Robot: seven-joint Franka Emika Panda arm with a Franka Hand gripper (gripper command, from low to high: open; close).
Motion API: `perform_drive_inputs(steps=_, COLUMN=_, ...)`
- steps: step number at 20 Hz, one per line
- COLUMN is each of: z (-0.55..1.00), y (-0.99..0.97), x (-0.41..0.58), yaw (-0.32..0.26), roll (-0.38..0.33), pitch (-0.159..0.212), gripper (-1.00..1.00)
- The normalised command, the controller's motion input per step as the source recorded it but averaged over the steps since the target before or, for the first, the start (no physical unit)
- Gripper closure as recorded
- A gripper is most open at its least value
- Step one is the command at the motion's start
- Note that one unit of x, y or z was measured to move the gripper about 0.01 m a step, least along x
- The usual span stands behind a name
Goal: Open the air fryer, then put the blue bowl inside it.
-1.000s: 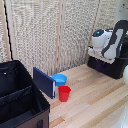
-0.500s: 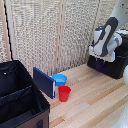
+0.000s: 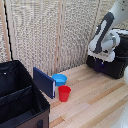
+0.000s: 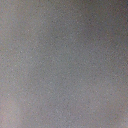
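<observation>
Step 1 is judged in hand: the gripper (image 3: 104,56) is held low at the air fryer (image 3: 111,62), approx. at its front; jaw state can't be told, wrist view is plain grey blur. Handle isn't made out. The blue bowl (image 3: 59,79) sits well apart from the fryer, touching or just beside the red cup (image 3: 64,93). Next, a continued grip on the handle and a straight pull outward are called for.

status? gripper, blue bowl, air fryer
Gripper over air fryer, state unclear. Blue bowl on table beside red cup, untouched. Wrist view blank grey.

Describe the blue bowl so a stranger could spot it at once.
Start at the black fabric bin on the exterior view's left and find the dark blue panel leaning at its corner. The blue bowl sits just behind the red cup: shallow, round, light blue, not tall and red.
</observation>
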Motion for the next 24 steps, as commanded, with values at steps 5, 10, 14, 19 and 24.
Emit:
perform_drive_inputs(steps=5, z=0.02, y=0.99, x=-0.082, yaw=0.000, roll=0.000, pitch=-0.101, gripper=1.00)
perform_drive_inputs(steps=10, z=0.00, y=0.98, x=0.027, yaw=-0.034, roll=0.000, pitch=-0.063, gripper=1.00)
perform_drive_inputs(steps=14, z=-0.07, y=0.94, x=0.244, yaw=-0.069, roll=0.000, pitch=0.000, gripper=1.00)
perform_drive_inputs(steps=19, z=-0.14, y=0.80, x=0.286, yaw=-0.088, roll=-0.005, pitch=0.000, gripper=1.00)
perform_drive_inputs(steps=24, z=-0.25, y=0.88, x=0.122, yaw=-0.091, roll=-0.016, pitch=-0.017, gripper=1.00)
